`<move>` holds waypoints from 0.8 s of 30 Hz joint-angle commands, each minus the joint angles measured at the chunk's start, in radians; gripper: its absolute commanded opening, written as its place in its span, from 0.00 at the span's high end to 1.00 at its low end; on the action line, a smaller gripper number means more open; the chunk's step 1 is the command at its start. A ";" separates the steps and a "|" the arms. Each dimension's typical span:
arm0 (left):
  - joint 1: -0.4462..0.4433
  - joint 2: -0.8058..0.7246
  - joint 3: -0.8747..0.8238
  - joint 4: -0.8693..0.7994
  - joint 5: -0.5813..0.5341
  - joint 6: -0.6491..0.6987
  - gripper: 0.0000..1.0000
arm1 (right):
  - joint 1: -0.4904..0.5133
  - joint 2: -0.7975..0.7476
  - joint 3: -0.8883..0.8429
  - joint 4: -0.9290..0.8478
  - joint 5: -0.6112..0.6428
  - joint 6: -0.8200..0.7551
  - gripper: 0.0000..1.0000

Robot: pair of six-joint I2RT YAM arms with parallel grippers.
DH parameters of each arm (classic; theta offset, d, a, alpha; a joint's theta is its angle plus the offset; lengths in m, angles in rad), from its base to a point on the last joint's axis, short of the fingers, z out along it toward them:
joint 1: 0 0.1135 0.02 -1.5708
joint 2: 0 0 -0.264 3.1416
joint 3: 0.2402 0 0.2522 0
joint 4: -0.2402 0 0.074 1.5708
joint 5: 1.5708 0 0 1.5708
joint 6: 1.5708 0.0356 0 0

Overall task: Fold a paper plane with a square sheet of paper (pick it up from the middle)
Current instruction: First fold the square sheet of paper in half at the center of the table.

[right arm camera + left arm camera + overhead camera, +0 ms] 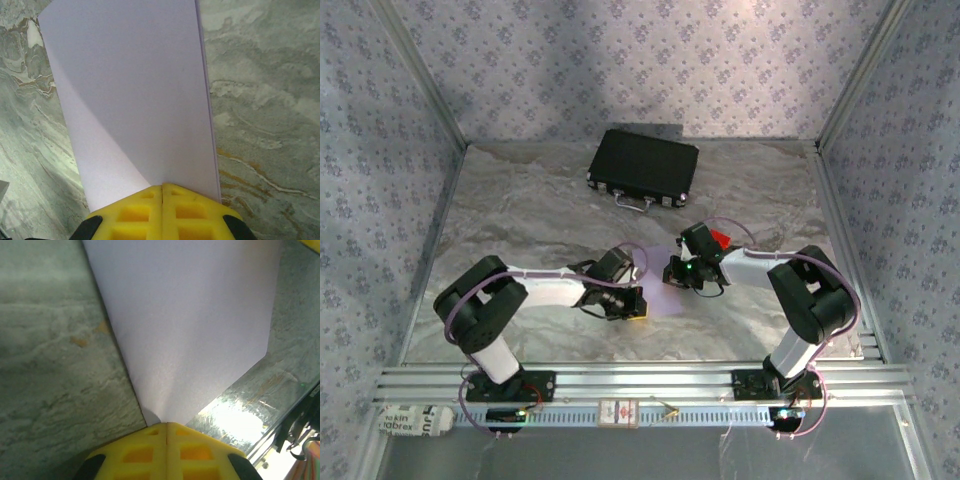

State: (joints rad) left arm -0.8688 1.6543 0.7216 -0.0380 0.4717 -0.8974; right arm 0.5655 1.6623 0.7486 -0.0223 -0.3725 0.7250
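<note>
**Two robot grippers pinch a lilac paper at the centre of a marbled table**

The paper (665, 297), pale lilac and unmarked, sits in the middle of the table between the two arms. In the overhead view only a small patch of it shows between the grippers. The left gripper (632, 305) meets it from the left and the right gripper (680, 272) from the right. In the left wrist view the yellow fingers (140, 452) are pressed together, and the paper narrows to a point right at their seam, its left edge lifted and casting a dark shadow on the table. In the right wrist view the fingers (135, 212) are likewise clamped tight against the paper's near edge, and a diagonal line splits the paper into a lighter and a darker part.

The table (520, 210) is covered in a glossy grey-green marbled sheet with pale veins. A small red part shows at the right gripper's wrist. A black case (643, 167) lies further back, well apart from the paper. Walls (620, 60) papered in grey-blue with a small floral print close in the back and both sides, and a ribbed metal rail (640, 382) runs along the near edge, carrying the arm bases
</note>
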 commanded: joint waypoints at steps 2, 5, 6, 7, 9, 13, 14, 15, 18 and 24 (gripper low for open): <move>-0.025 -0.034 0.004 -0.117 -0.047 0.055 1.00 | 0.004 0.020 -0.032 -0.098 0.064 0.008 0.99; -0.037 -0.036 0.015 -0.120 -0.051 0.071 0.99 | 0.003 0.019 -0.033 -0.097 0.065 0.009 0.99; -0.043 -0.034 0.025 -0.136 -0.062 0.079 0.99 | 0.003 0.018 -0.033 -0.097 0.063 0.009 0.99; -0.049 -0.034 0.034 -0.151 -0.074 0.088 0.99 | 0.003 0.018 -0.033 -0.099 0.064 0.009 0.99; -0.065 -0.036 0.056 -0.188 -0.106 0.103 0.99 | 0.004 0.017 -0.033 -0.098 0.064 0.010 0.99; -0.078 -0.079 0.069 -0.211 -0.161 0.110 0.99 | 0.005 0.014 -0.033 -0.100 0.063 0.010 0.99; -0.078 -0.099 0.063 -0.204 -0.177 0.106 0.99 | 0.004 0.014 -0.032 -0.102 0.064 0.009 0.99; -0.078 -0.122 0.053 -0.189 -0.193 0.100 0.99 | 0.005 0.014 -0.033 -0.102 0.065 0.009 0.99; -0.075 -0.162 0.033 -0.129 -0.199 0.084 0.99 | 0.005 0.015 -0.029 -0.101 0.064 0.009 0.99; -0.059 -0.110 0.057 -0.021 -0.130 0.062 0.98 | 0.007 0.021 -0.026 -0.097 0.065 0.010 0.99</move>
State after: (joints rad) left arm -0.9398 1.5139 0.7643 -0.1238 0.3069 -0.8223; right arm 0.5682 1.6623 0.7486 -0.0223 -0.3714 0.7250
